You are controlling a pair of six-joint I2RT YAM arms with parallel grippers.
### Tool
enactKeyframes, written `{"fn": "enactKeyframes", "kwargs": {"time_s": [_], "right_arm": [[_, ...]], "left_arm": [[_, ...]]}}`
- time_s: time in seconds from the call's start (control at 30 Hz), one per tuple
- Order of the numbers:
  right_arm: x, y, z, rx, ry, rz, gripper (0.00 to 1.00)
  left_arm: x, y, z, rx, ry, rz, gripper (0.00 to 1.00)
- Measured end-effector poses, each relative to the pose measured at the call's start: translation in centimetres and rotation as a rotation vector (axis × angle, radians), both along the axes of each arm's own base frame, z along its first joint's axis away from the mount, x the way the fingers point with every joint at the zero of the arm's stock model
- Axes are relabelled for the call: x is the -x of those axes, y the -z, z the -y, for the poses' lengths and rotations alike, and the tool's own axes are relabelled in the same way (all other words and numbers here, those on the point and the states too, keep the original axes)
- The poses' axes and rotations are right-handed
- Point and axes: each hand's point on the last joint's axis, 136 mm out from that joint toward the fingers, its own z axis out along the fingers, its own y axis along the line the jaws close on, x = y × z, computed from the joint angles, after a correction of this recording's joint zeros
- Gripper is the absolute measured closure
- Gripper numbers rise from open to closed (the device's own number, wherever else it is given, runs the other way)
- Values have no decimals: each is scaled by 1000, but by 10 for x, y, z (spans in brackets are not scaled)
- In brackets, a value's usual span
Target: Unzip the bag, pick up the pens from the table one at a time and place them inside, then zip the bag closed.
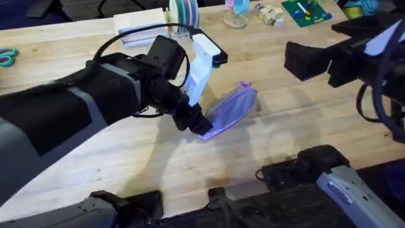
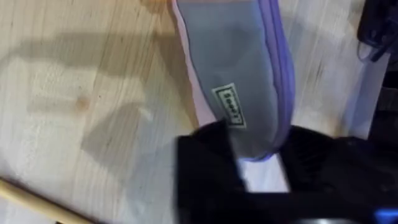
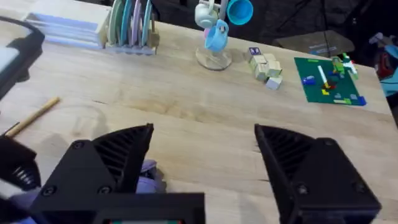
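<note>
The lavender bag (image 1: 233, 104) lies slanted on the table (image 1: 285, 136) at its middle. My left gripper (image 1: 197, 124) reaches across and is shut on the bag's near end. In the left wrist view the bag (image 2: 239, 74) shows its grey side, a small label and the purple zipper edge, with its end pinched in my left gripper (image 2: 255, 158). One yellow-tan pen (image 3: 32, 116) lies on the wood past the bag, and its end also shows as the pen (image 2: 31, 202). My right gripper (image 3: 199, 165) hangs open above the table's right side, away from the bag (image 3: 149, 177).
Along the far edge stand a plate rack (image 3: 130, 28), a mug stand (image 3: 214, 37), wooden blocks (image 3: 266, 65) and a green board (image 3: 328, 81). Teal scissors (image 1: 6, 58) lie at the far left. Bare wood stretches right of the bag.
</note>
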Motion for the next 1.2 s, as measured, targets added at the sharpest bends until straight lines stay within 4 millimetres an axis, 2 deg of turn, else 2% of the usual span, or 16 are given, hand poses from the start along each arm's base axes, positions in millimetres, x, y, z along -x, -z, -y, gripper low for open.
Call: {"fn": "enactKeyframes", "kwargs": {"time_s": [0.07, 0.13, 0.37, 0.5, 0.73, 0.87, 1.2], "right_arm": [[0, 0, 0, 0, 0, -1, 3], [0, 0, 0, 0, 0, -1, 3], [3, 6, -2, -38, 2, -29, 3], [-2, 10, -17, -100, -64, -55, 3], [-22, 42, -41, -186, -175, -217, 4], [-33, 59, -45, -233, -175, -295, 4], [-46, 89, -48, -373, -99, -445, 4]], "left_arm": [[-2, 0, 0, -1, -3, 8, 884], [-3, 0, 0, -4, -5, 14, 950], [-3, 1, 0, -5, -5, 15, 957], [-3, 1, 0, -5, -5, 15, 957], [-3, 1, 0, -5, -5, 16, 957], [-3, 1, 0, -5, -5, 16, 958], [-3, 1, 0, -5, -5, 16, 958]]}}
